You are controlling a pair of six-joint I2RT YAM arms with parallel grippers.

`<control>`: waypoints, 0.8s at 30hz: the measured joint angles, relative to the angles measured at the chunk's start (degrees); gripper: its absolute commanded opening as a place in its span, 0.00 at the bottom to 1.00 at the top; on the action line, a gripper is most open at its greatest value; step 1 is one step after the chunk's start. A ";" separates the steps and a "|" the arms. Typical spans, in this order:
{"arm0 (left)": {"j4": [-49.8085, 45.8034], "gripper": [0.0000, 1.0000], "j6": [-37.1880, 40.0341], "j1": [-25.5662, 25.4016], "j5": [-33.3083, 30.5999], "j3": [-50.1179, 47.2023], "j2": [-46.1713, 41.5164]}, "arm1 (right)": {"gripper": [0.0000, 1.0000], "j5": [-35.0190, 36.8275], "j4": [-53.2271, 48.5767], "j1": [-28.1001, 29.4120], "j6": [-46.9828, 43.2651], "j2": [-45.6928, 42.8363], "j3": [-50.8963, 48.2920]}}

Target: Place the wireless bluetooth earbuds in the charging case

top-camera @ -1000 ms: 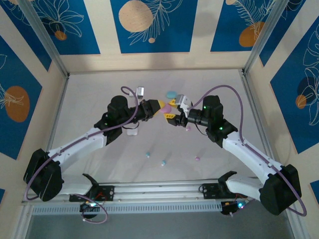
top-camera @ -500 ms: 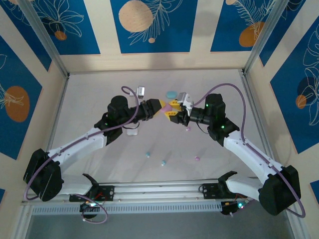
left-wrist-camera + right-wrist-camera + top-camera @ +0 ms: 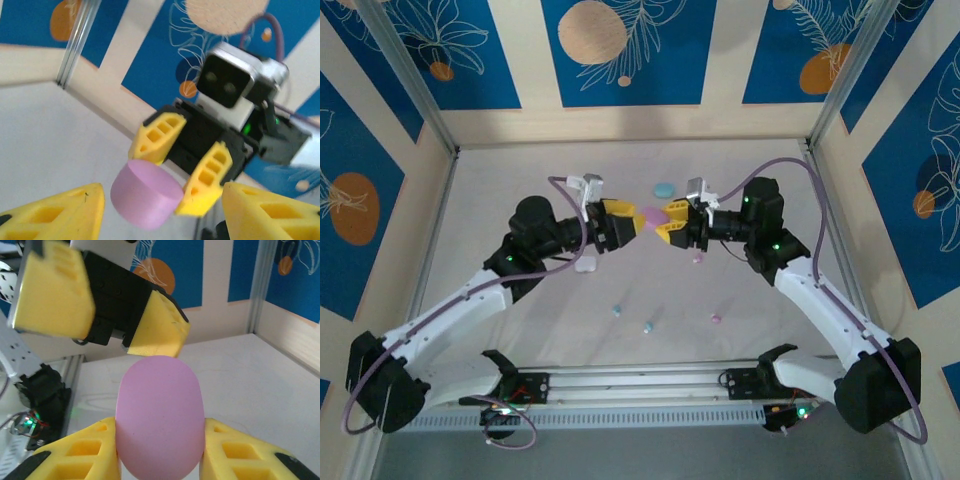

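Right gripper: we see its yellow jaws clamped on a pink case.
Left gripper: jaws parted short of that case, gripping nothing.

1. The surface in front of me is pale and off-white, matte, evenly lit, with only soft shadows on it.
2. Three walls box it in: the back wall, the left wall and the right wall. All are beige with deep blue panels showing white line-drawn leaves and orange or cream discs.
3. Slanted aluminium posts stand at both far corners.
4. A metal rail runs along the near edge.
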 measured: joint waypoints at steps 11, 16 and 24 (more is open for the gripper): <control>-4.96 0.57 18.25 0.02 7.93 0.17 -0.02 | 0.31 -8.41 -4.28 -0.22 0.04 0.94 4.70; -4.74 0.55 19.56 0.00 10.29 0.74 1.31 | 0.31 -8.98 -7.17 0.46 -1.49 1.92 6.08; -2.03 0.49 19.12 -0.04 12.11 1.40 3.28 | 0.31 -9.20 -8.87 1.36 -2.78 2.38 6.86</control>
